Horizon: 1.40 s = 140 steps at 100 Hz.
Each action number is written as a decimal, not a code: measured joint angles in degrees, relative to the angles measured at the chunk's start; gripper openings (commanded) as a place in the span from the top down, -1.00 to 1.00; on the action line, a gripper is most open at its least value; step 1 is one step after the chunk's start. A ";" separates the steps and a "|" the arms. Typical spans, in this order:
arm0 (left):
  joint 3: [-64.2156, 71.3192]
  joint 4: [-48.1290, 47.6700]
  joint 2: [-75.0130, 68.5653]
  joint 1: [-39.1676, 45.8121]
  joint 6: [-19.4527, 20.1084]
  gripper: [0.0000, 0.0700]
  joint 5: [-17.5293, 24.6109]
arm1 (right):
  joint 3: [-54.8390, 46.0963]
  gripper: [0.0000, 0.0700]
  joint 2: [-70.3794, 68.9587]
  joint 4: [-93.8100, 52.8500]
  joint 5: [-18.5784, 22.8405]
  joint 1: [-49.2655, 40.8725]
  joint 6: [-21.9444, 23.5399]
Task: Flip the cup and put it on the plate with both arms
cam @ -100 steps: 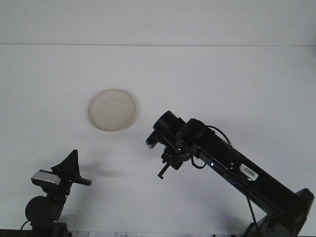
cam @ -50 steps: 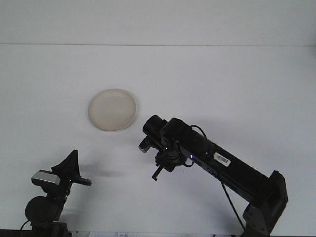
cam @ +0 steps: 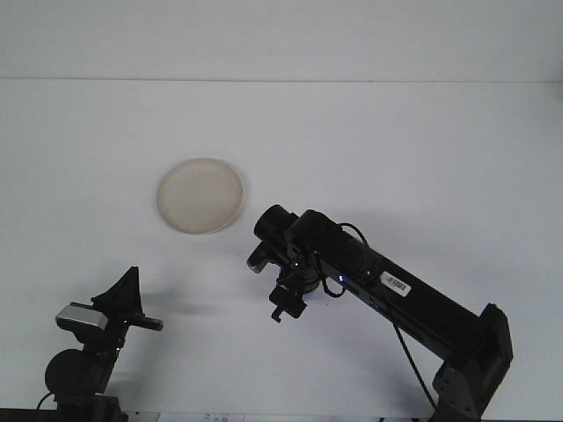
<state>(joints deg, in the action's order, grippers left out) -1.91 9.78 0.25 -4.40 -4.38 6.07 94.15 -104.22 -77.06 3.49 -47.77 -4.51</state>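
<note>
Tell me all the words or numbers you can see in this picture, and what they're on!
No word or number here can be read.
White sticker on the right arm: it has dark marks, maybe a barcode, too small and blurred to read.
Plate: plain, no writing.
Left gripper: no writing that I can make out.

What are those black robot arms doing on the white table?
They are meant to flip a cup and set it on the round cream-coloured plate, but no cup can be seen from this view. The right arm's tool reaches out over the white table, just to the right of the plate and nearer the robot. The left arm's tool sits low at the near left corner. The plate has nothing on it.
</note>
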 measured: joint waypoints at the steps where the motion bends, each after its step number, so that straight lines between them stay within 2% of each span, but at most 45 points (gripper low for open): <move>1: 0.00 0.00 0.00 0.00 0.00 0.95 0.00 | 0.04 -0.34 0.00 0.00 0.00 0.00 0.00; 37: 0.00 0.00 0.00 0.00 0.00 0.95 0.00 | 4.46 -0.34 5.70 0.02 1.05 5.20 -0.22; 65: 0.00 0.00 0.00 0.02 0.00 0.95 -0.02 | 2.38 -0.34 20.06 4.13 0.98 21.03 -0.22; 85: 0.00 0.00 0.00 0.00 0.00 0.95 0.00 | -9.01 -0.34 33.14 15.19 0.11 35.15 0.11; 100: 0.00 0.00 0.00 0.00 0.00 0.95 0.00 | -21.38 -0.34 45.44 25.55 -1.51 43.19 2.25; 122: 0.00 0.00 0.00 0.00 -0.02 0.95 0.00 | -37.92 -0.33 62.45 33.35 -0.90 45.18 4.11; 128: 0.00 0.00 0.00 0.00 -0.04 0.95 0.00 | -41.20 -0.15 65.79 33.94 -0.48 45.11 4.35; 140: 0.00 0.00 0.00 0.00 -0.04 0.95 -0.02 | -45.37 0.72 70.88 34.05 -0.66 45.16 4.50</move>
<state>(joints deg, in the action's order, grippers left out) -1.91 9.78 0.25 -4.40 -4.43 6.04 48.77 -33.34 -43.00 2.83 -2.61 -0.01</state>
